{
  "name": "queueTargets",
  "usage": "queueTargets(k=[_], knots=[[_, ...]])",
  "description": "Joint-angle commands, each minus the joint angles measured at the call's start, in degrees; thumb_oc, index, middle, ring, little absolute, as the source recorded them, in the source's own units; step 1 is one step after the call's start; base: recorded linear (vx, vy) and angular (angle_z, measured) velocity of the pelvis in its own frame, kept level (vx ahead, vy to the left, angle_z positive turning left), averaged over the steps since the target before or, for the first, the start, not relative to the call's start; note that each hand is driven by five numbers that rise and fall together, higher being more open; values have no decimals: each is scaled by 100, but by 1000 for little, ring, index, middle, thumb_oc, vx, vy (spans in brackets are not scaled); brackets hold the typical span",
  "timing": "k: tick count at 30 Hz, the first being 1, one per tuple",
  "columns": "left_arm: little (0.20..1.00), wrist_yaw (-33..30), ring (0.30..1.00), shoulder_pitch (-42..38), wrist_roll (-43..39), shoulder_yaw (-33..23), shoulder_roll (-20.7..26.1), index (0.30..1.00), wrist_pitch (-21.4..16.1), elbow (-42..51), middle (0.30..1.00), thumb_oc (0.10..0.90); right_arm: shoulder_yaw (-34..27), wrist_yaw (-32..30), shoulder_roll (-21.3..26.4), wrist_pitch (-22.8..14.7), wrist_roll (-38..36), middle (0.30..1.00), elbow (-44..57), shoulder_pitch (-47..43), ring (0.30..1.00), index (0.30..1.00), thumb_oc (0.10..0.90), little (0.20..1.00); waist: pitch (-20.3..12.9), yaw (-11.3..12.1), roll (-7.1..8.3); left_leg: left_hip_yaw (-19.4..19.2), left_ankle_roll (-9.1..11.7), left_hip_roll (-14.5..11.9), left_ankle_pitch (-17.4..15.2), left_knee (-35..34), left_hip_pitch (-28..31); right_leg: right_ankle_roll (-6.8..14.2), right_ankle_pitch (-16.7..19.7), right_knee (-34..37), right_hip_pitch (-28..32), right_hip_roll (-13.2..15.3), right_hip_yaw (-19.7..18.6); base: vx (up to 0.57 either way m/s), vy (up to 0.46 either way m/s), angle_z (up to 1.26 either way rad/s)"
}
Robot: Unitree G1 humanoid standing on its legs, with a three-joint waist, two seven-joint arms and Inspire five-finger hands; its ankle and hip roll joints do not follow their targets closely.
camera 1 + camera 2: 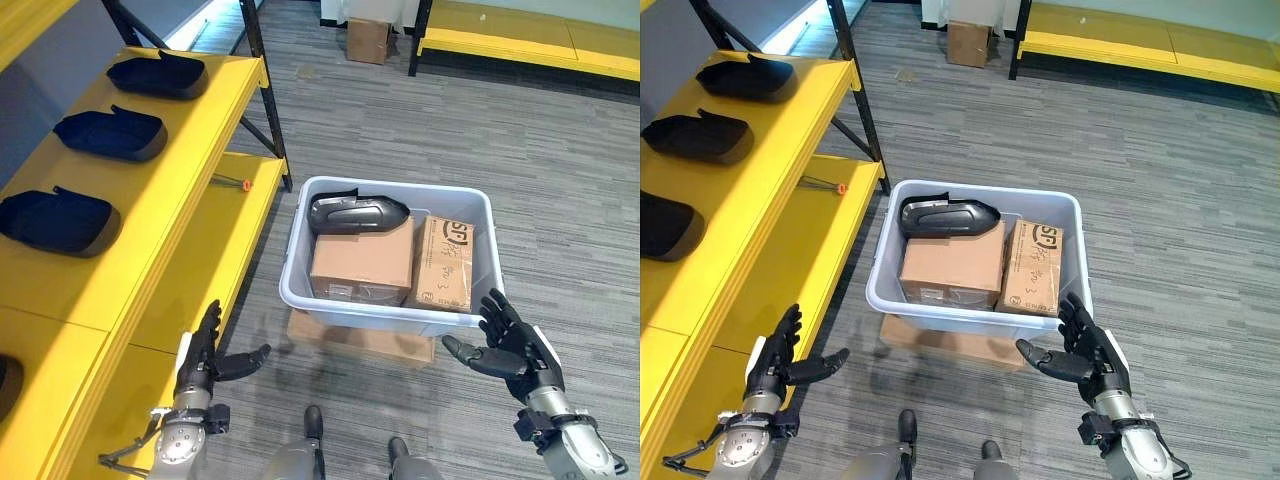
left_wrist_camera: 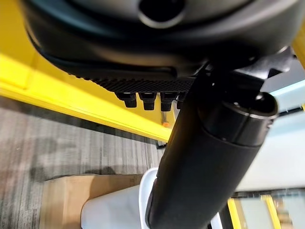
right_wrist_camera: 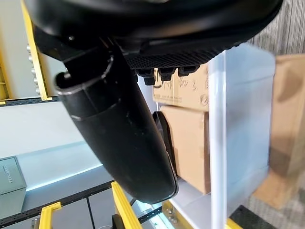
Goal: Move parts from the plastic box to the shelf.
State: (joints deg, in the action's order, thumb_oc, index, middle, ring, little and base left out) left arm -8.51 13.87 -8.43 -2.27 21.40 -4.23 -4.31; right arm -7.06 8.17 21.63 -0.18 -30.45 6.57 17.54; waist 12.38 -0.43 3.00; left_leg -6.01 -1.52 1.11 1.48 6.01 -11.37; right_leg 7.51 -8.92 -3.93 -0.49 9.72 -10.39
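While empty, each robot hand [image 1: 210, 362] [image 1: 512, 345] (fingers spread) hovers.

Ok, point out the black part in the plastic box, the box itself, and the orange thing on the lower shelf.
Black part [image 1: 357, 213], left eye view, middle of its glossy top.
Plastic box [image 1: 375, 312], left eye view, near rim.
Orange thing [image 1: 247, 184], left eye view, its orange tip.
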Motion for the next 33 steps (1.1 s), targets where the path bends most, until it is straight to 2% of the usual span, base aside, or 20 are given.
queueTargets(k=[1,4,6,7,9,10,11,12,14,16,17,18,19,20,21,23,24,26,29,33], knots=[[1000,-120,1000,304,-42,-275,301,1000,-501,647,1000,900,-353,30,307,-427,-83,1000,548,-120,1000,1000,900,1000,-529,-53,153,269,284,-470,579,-34,-894,-92,-3,360,817,-256,117,149,158,-1],[1000,-89,1000,303,-60,-266,383,1000,-471,660,1000,900,-326,21,316,-392,-95,1000,544,-208,1000,1000,900,1000,-528,-52,264,181,197,-397,348,186,-946,24,213,292,740,-111,162,104,103,-2],[1000,-87,1000,268,-56,-253,407,1000,-459,641,1000,900,-316,19,307,-397,-99,1000,543,-235,1000,1000,900,1000,-542,-47,275,189,180,-390,306,219,-976,42,237,232,701,-106,174,104,102,-8],[1000,-63,1000,194,-31,-200,487,1000,-437,641,1000,900,-293,17,293,-395,-77,1000,551,-247,1000,1000,900,1000,-536,-65,306,213,118,-334,213,209,-930,93,348,-10,622,-83,227,138,168,-9],[1000,-27,1000,17,70,-97,641,1000,-418,647,1000,900,-259,34,253,-412,-36,1000,618,-286,1000,1000,900,1000,-421,-173,295,259,17,-269,82,62,-690,240,760,-1088,117,-227,343,95,170,-7],[1000,-27,1000,10,70,-98,640,1000,-419,644,1000,900,-260,34,253,-412,-36,1000,616,-294,1000,1000,900,1000,-427,-164,279,258,21,-292,110,48,-708,237,780,-1094,84,-250,333,-30,131,-4],[1000,-67,1000,-59,127,-71,739,1000,-407,657,1000,900,-181,27,233,-433,-21,1000,615,-365,1000,1000,900,1000,-220,-247,202,199,5,-372,58,-80,-461,277,862,-1787,-383,-392,613,14,163,-5],[1000,-104,1000,-140,173,-105,775,1000,-373,670,1000,900,-134,-33,164,-441,38,1000,596,-423,1000,1000,900,1000,-121,-249,79,161,-11,-439,-8,-229,-201,198,826,-2072,-702,-241,1120,74,185,-8],[1000,-107,1000,-168,193,-132,771,1000,-368,691,1000,900,-117,-67,121,-446,49,1000,577,-446,1000,1000,900,1000,-92,-274,53,126,-3,-464,-48,-294,-74,156,739,-1935,-829,-177,1256,98,54,-28],[1000,-131,1000,-203,183,-154,727,1000,-390,692,1000,900,-86,-98,102,-453,59,1000,576,-486,1000,1000,900,1000,0,-300,41,120,29,-494,-91,-341,53,88,621,-1453,-972,-126,1326,84,-46,-16],[1000,-191,1000,-246,194,-194,712,1000,-386,675,1000,900,-61,-130,92,-458,28,1000,586,-561,1000,1000,900,1000,94,-275,76,69,95,-536,-170,-343,121,86,718,-720,-1126,98,1458,84,-115,-7],[1000,-211,1000,-249,195,-218,702,1000,-383,658,1000,900,-33,-141,93,-454,30,1000,589,-588,1000,1000,900,1000,137,-259,93,59,130,-576,-222,-305,142,109,855,-443,-1091,232,1529,67,-103,-15],[1000,-211,1000,-250,196,-220,703,1000,-383,658,1000,900,-31,-142,93,-454,30,1000,588,-592,1000,1000,900,1000,147,-263,92,63,130,-578,-230,-296,148,111,871,-407,-1061,229,1538,90,-161,-21],[1000,-238,1000,-203,215,-304,671,1000,-388,622,1000,900,27,-153,113,-459,67,1000,564,-650,1000,1000,900,1000,217,-195,155,50,225,-658,-351,-178,211,233,1297,168,-1171,591,1763,98,-178,-18],[1000,-227,1000,-161,231,-343,639,1000,-395,627,1000,900,31,-133,134,-452,91,1000,587,-661,1000,1000,900,1000,238,-179,196,47,271,-676,-406,-124,254,291,1454,350,-1177,673,1870,133,-220,-14],[1000,-217,1000,-128,243,-356,609,1000,-399,619,1000,900,25,-117,168,-445,101,1000,608,-641,1000,1000,900,1000,254,-181,244,31,304,-666,-458,-53,296,337,1579,425,-1138,709,1988,88,-103,1],[1000,-155,1000,-99,308,-340,542,1000,-401,584,1000,900,-27,-69,189,-388,113,1000,656,-547,1000,1000,900,1000,174,-187,358,28,351,-571,-492,14,303,370,1678,562,-881,732,2054,66,-67,24],[1000,-119,1000,-51,297,-310,446,1000,-410,578,1000,900,-67,-33,223,-379,117,1000,685,-467,1000,1000,900,1000,34,-216,364,94,408,-594,-433,-48,337,393,1703,570,-743,676,2105,138,-181,49],[1000,-48,1000,96,240,-316,346,1000,-398,623,1000,900,-130,12,328,-336,66,1000,763,-378,1000,1000,900,1000,-86,-218,293,128,509,-745,-363,-158,391,366,1600,639,-575,604,2329,104,-172,28],[1000,16,1000,163,200,-319,312,1000,-354,658,1000,900,-186,2,404,-300,51,1000,779,-352,1000,1000,900,1000,-107,-229,227,161,612,-917,-253,-302,441,281,1393,582,-513,481,2367,52,-143,-1]])
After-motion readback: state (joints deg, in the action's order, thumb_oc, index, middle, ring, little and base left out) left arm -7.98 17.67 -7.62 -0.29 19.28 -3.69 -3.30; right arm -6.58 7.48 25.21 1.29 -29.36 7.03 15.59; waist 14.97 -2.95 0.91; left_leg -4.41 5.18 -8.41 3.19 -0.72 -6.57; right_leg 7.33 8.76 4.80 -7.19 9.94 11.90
